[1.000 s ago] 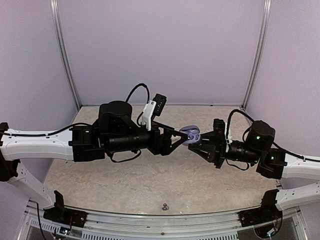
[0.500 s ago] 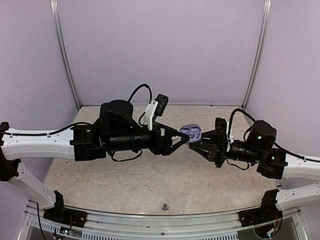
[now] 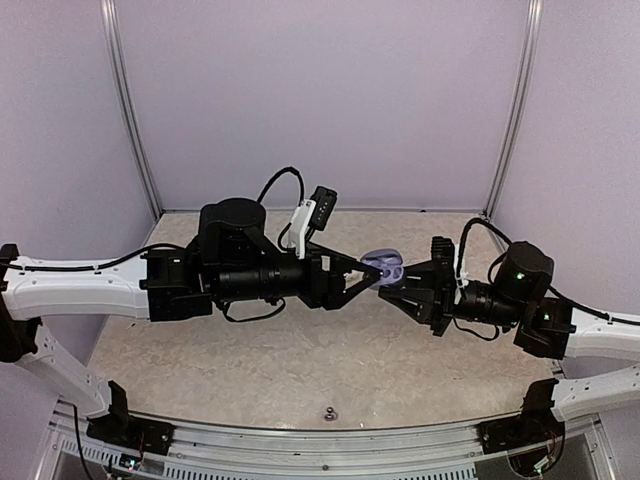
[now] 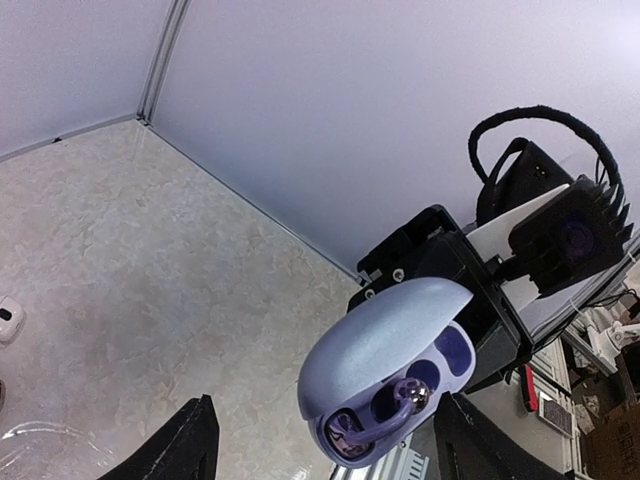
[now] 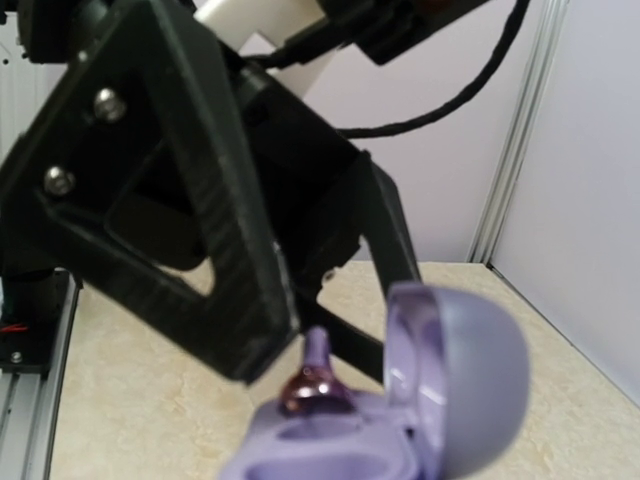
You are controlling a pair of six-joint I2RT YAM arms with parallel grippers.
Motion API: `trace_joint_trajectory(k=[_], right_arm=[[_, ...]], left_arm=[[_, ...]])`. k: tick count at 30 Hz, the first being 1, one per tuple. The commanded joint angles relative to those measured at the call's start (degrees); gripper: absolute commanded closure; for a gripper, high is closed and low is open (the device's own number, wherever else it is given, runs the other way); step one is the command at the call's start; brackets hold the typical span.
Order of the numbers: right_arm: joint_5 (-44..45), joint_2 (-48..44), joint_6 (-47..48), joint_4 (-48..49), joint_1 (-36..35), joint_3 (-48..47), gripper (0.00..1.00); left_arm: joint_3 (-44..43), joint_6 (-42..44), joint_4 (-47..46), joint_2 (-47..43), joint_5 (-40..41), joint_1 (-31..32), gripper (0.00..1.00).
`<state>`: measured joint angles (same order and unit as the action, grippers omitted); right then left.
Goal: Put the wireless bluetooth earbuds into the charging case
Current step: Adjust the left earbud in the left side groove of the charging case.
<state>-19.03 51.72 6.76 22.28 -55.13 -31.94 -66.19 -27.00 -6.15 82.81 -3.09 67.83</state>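
The left end effector [image 3: 366, 281] is seen with its fingers apart, just beside the open lilac charging case [image 4: 385, 325], which is held in the air above the surface [image 3: 300, 370]. One purple earbud [image 4: 398, 402] is lying in a well of the case. It is judged tiny, light and slippery, best pinched at the stem. The right end effector [image 3: 394, 291] appears clamped on the hard, glossy case base.
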Motion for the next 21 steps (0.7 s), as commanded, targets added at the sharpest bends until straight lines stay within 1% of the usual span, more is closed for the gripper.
trace_joint_trajectory(k=[1,6,17,21], right_arm=[[-0.02,-1.27,-0.43,1.66,-0.63,0.94,1.00],[-0.04,-1.41,-0.35,1.62,-0.64,1.01,1.00],[0.36,-2.10,-0.26,1.62,-0.63,0.96,1.00],[0.43,-2.33,-0.17,1.86,-0.66,1.08,1.00]], left_arm=[[-2.87,-0.77,-1.92,0.97,-1.00,-0.32,0.26],[-3.18,-1.36,-2.29,1.37,-1.30,-0.34,0.26],[-2.17,-1.20,-1.24,2.10,0.06,-0.59,0.33],[-0.75,-1.92,-1.58,1.71,-0.14,-1.36,0.39]])
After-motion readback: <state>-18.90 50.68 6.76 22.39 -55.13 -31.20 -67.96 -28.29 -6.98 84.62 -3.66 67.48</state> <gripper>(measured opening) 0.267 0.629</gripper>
